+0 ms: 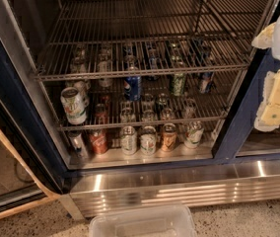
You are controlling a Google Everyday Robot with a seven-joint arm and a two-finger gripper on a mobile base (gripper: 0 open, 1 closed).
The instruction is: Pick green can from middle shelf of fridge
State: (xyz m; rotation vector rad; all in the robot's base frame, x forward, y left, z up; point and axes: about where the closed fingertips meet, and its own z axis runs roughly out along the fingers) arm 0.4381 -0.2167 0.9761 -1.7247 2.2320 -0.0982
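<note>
Far right, blocky tool (276, 94), central green can (178, 83)

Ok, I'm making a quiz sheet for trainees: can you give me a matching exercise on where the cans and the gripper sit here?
Things:
1. green can
2. blue can
3. white can with green print
4. gripper

Places:
A. left end of the middle shelf
B. right edge of view, outside the fridge
C. middle shelf, right of centre
D. middle shelf, near centre

Pairs: 1-C, 2-D, 3-A, 4-B
</note>
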